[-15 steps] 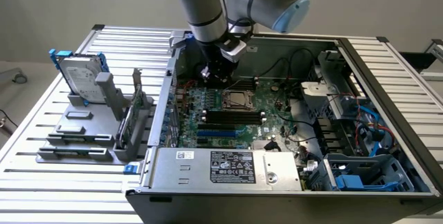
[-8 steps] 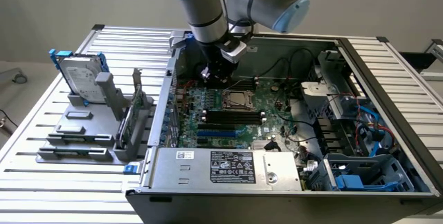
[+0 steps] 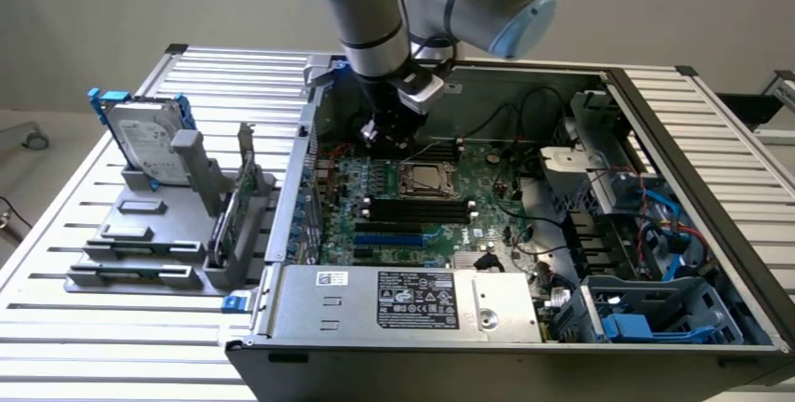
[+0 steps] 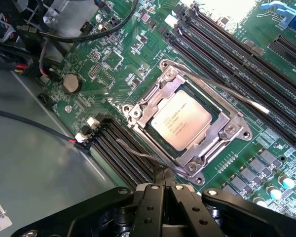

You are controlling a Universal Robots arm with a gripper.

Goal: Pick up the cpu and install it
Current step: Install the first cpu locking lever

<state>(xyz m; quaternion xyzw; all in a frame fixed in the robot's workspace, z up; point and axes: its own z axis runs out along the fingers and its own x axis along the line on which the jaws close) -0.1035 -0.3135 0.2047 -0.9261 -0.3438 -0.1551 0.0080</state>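
The cpu (image 4: 180, 120), a flat silvery square chip, lies inside the metal-framed socket (image 4: 227, 131) of the green motherboard (image 4: 113, 59). In the exterior view the socket with the cpu (image 3: 426, 177) sits near the middle of the board, inside the open computer case. My gripper (image 4: 163, 185) hangs just above the board beside the socket, its fingers pressed together with nothing between them. In the exterior view the gripper (image 3: 387, 137) is over the board's far part, a little to the exterior view's left of the socket.
Black memory slots (image 4: 237, 54) flank the socket, and thin wire levers (image 4: 244, 98) run along its sides. Cables (image 4: 34, 126) cross the case floor. A power supply (image 3: 410, 300) fills the case's near side. A hard drive in a blue bracket (image 3: 143, 137) stands on the table at the exterior view's left.
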